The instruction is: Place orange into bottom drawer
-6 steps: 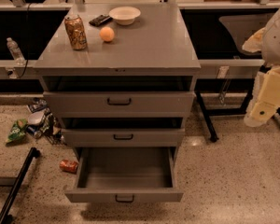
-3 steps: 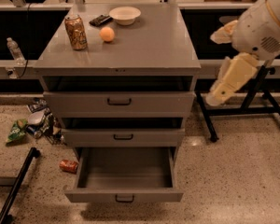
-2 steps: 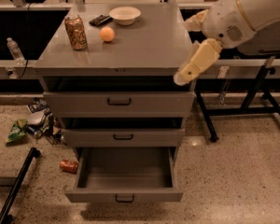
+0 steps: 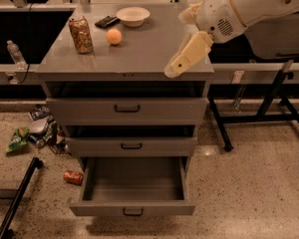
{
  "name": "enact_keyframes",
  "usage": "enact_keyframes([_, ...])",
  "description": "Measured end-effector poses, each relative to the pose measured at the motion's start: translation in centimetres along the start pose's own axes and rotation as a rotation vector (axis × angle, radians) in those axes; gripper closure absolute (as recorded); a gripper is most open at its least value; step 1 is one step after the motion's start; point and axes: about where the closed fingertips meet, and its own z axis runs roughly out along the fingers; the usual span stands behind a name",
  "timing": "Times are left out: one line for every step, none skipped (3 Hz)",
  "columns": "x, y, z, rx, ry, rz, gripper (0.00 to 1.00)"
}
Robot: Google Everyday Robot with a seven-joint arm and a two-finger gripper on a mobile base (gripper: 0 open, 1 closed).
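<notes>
The orange (image 4: 114, 36) sits on the grey cabinet top (image 4: 144, 54), back left of centre, beside an orange-brown drink can (image 4: 80, 34). The bottom drawer (image 4: 132, 209) is pulled out and nothing shows inside it. The two drawers above it are partly open. My gripper (image 4: 179, 43) hangs over the top's front right corner on the white arm (image 4: 239, 6). Its cream fingers (image 4: 188, 55) stand apart, open and empty. It is well to the right of the orange and apart from it.
A white bowl (image 4: 133, 16) and a small black object (image 4: 107, 21) lie behind the orange. A water bottle (image 4: 15, 54), litter (image 4: 37, 133) and a crushed can (image 4: 73, 177) are at the left. Black stand legs (image 4: 222, 128) are to the right, and a black bar (image 4: 17, 198) lies at the lower left.
The arm has swung in from the far right and up, so the gripper is now over the cabinet's front right corner. The orange, the can and the drawers have not moved.
</notes>
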Motion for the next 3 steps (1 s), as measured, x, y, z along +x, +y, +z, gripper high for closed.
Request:
enact_keyframes([-1.1, -0.7, 3.1, -0.024, -0.054, -0.022, 0.0])
enact_keyframes([-2.8, -1.8, 7.1, -0.047, -0.122, -0.041, 0.0])
enact_keyframes([-5.2, -2.9, 11.3, -0.079, -0.2, -0.064, 0.0])
